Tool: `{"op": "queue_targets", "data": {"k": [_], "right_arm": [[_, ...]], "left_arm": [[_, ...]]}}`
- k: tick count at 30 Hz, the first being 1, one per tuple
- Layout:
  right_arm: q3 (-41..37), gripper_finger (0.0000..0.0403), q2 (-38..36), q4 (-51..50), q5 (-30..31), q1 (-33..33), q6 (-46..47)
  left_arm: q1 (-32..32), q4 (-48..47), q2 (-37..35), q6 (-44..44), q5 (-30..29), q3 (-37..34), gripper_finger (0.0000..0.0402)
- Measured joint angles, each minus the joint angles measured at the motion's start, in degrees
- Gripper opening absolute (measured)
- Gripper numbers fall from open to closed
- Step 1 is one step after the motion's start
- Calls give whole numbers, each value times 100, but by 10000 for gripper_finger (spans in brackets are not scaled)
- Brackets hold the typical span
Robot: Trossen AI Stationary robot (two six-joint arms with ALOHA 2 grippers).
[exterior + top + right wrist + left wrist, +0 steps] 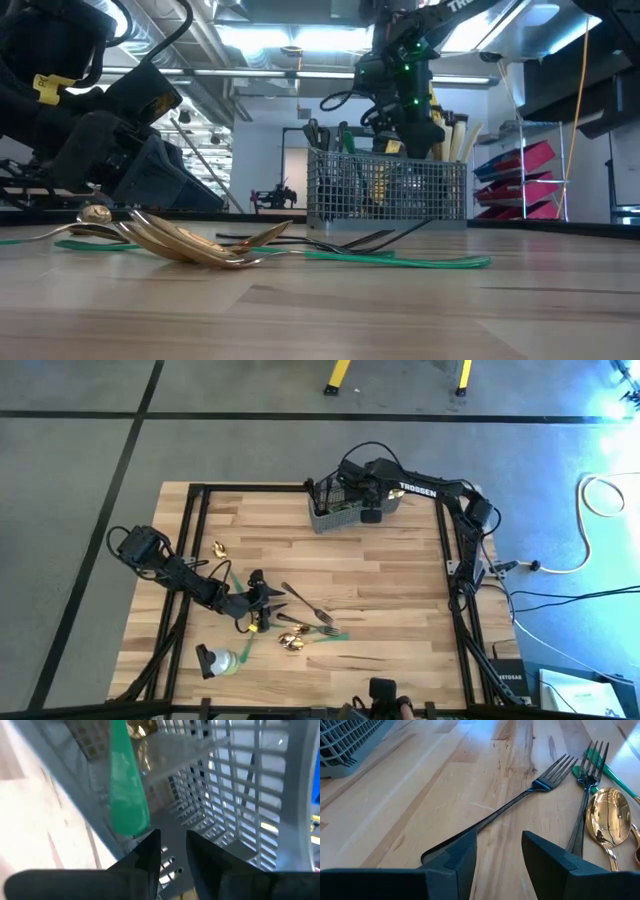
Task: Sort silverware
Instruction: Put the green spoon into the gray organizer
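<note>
The left gripper [497, 852] sits low over the table [400, 610], near its front-left part, fingers apart and holding nothing. The handle end of a dark fork [520, 800] lies just by one fingertip, not squarely between the two, and the fork runs away from the gripper toward the table's middle. The likely failure from here is a close that catches only the handle's edge, so the thin, flat fork skids or pivots on the wood. A second fork [585, 795] and a gold spoon [607, 817] lie close alongside and could be nudged or pinched together with it.

The right gripper [172, 852] hangs over the grey mesh basket [345, 510] at the back edge, fingers slightly apart and apparently empty, with a green handle [125, 785] standing in the basket just ahead of them. More spoons [292, 643] lie near the front edge.
</note>
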Motion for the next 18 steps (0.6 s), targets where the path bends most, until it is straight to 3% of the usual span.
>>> {"op": "queue_targets", "data": {"k": [6, 18], "right_arm": [[22, 76, -64, 127, -677, 58, -14], [22, 76, -64, 444, -1088, 78, -21]], "left_arm": [[-2, -4, 0, -27, 0, 0, 141], [-2, -42, 0, -29, 0, 0, 141]]}}
